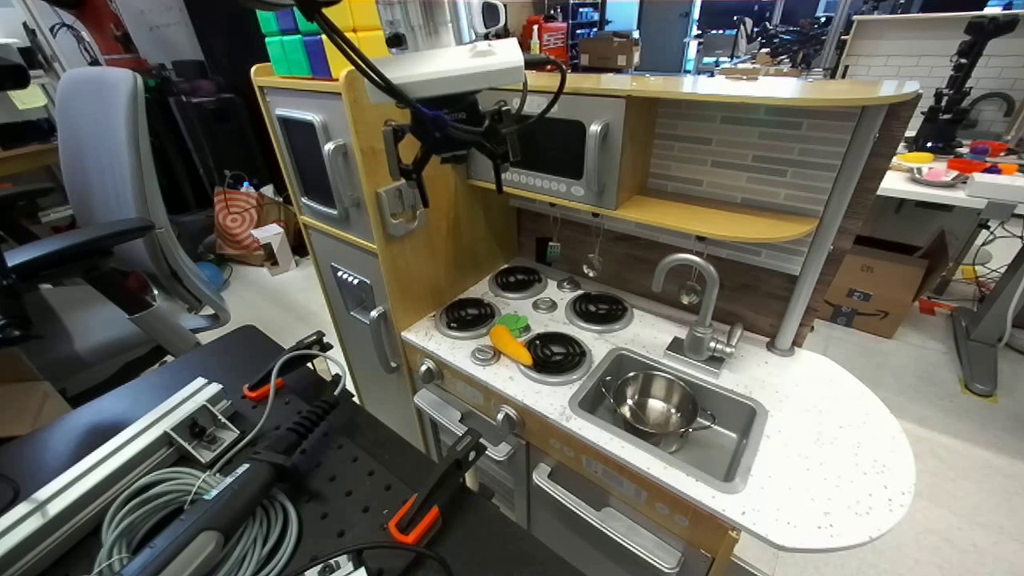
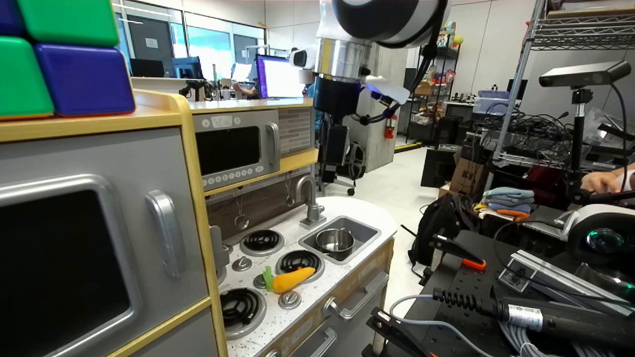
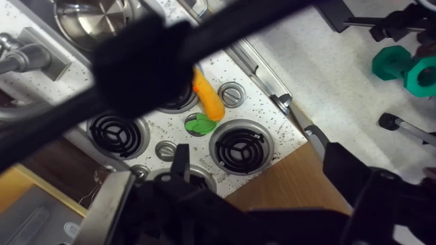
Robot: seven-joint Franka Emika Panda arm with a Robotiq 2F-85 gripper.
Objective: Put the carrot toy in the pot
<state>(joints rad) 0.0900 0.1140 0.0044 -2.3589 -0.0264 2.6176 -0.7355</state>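
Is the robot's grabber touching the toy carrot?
Apart. In both exterior views, the gripper hangs high above the carrot toy, with a clear gap between them.

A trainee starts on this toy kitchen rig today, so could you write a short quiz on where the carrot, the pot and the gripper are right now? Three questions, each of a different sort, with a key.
1. Fill in the blank: the leafy end of the carrot is coloured ____.

2. True or false: the gripper is closed on the carrot.

3. Choose one. The pot is:
A) on a burner
B) in the sink
C) on top of the microwave

Key:
1. Green.
2. False; the gripper is open and empty, and the carrot lies among the burners.
3. B.
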